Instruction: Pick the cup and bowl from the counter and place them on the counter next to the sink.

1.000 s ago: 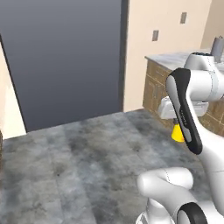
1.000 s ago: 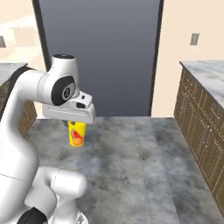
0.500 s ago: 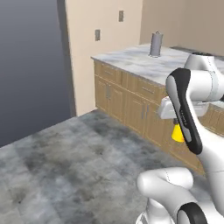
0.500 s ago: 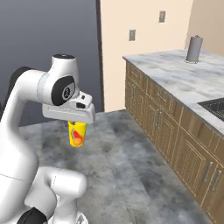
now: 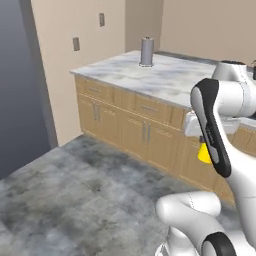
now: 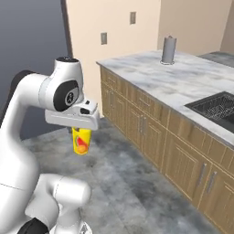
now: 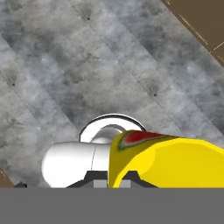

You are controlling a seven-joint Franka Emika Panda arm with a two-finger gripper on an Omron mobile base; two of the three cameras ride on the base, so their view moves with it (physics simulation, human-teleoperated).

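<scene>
Right base view: cup [image 6: 81,141] upright

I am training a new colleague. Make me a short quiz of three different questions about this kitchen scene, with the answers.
1. True or false: the hand holds the yellow cup above the floor.
2. What stands on the counter near the wall?
A. a grey cylinder
B. a red kettle
C. a green bottle
3. Fill in: the sink is sunk into the ____ top.

Key: 1 true, the hand is closed on the cup over the grey floor. 2 A, the grey cylinder. 3 marble.
</scene>
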